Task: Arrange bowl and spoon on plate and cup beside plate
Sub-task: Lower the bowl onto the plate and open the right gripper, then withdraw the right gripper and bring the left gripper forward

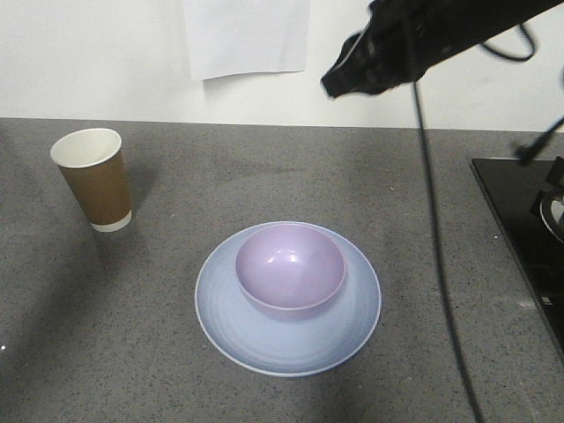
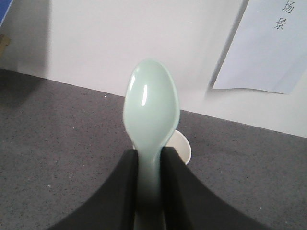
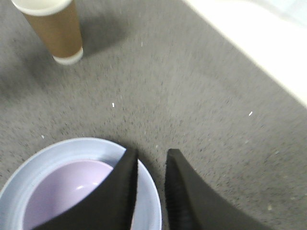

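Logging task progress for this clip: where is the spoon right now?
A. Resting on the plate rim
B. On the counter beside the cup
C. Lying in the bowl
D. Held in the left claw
D: in the left wrist view the mint-green spoon sticks up from between the left claw fingers, while the front view shows the bowl empty.

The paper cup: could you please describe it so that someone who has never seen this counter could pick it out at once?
Start from the pale blue plate in the middle of the grey counter, which carries the lavender bowl. Look to the counter's far left corner, well apart from the plate: the paper cup stands upright there. It is the only brown, tapered thing, with a white rim and base band.
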